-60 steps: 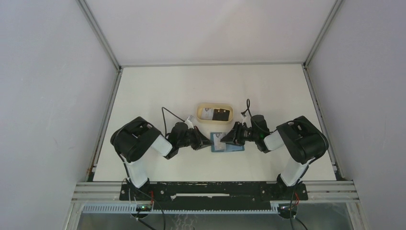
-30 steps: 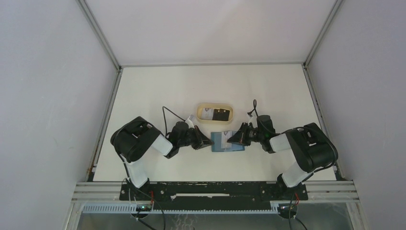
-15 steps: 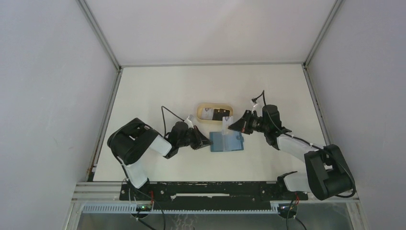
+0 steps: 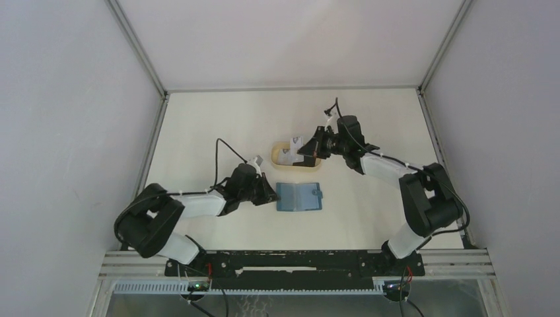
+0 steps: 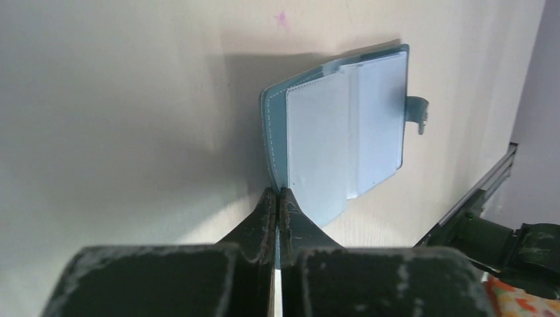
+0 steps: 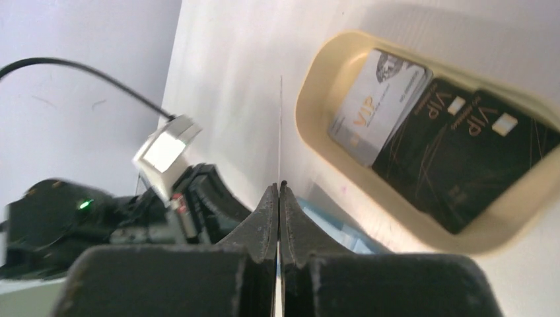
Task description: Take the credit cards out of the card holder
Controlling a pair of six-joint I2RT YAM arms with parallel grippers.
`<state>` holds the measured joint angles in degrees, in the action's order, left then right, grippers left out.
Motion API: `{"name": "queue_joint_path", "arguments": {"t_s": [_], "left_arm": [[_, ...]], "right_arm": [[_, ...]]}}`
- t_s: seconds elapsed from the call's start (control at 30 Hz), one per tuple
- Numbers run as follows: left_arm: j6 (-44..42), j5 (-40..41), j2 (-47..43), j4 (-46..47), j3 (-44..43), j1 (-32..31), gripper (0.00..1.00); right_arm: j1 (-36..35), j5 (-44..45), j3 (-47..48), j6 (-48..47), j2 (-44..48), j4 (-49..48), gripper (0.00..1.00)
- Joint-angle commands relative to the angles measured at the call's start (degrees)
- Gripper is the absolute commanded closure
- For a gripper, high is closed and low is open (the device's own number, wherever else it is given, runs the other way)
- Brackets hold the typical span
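The teal-blue card holder (image 4: 298, 197) lies open on the table, its light blue pockets up (image 5: 343, 145). No card shows in its pockets. My left gripper (image 4: 271, 195) is shut on its left edge (image 5: 277, 193). My right gripper (image 4: 305, 146) is shut on a white card (image 4: 296, 142), held edge-on (image 6: 280, 132) over the middle of the tan oval tray (image 4: 317, 165). In the tray (image 6: 310, 99) lie a white VIP card (image 6: 380, 105) and two black cards (image 6: 462, 152). A strip of the card holder (image 6: 337, 228) shows below the tray.
The left arm's wrist with its cable (image 6: 132, 218) sits close to the left of the right gripper's path. Metal frame rails (image 4: 158, 92) and grey walls bound the table. The table's front rail (image 5: 482, 191) shows past the card holder.
My right gripper has drawn a white card off the card holder and carried it up and back over the tray. My left gripper kept its hold; the card holder shifted slightly left.
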<state>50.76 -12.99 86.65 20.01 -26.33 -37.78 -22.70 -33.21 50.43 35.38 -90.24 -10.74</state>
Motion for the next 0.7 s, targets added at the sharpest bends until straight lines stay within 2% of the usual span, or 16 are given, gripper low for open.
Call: {"name": "queue_joint_path", "arguments": {"t_s": [0.0, 0.13, 0.67], "left_arm": [[-11.1, 6.2, -8.3, -18.2, -5.0, 0.3, 1.00], [-12.4, 7.7, -12.1, -21.8, -4.9, 0.4, 1.00], [-10.2, 7.7, -15.1, -20.3, -0.7, 0.7, 1.00]], "right_arm": [[-2.4, 3.0, 6.5, -1.7, -5.2, -0.1, 1.00], [-3.6, 4.0, 11.0, -1.5, -10.2, 0.2, 1.00], [-5.1, 7.8, 17.5, 1.0, -22.1, -2.2, 1.00]]}}
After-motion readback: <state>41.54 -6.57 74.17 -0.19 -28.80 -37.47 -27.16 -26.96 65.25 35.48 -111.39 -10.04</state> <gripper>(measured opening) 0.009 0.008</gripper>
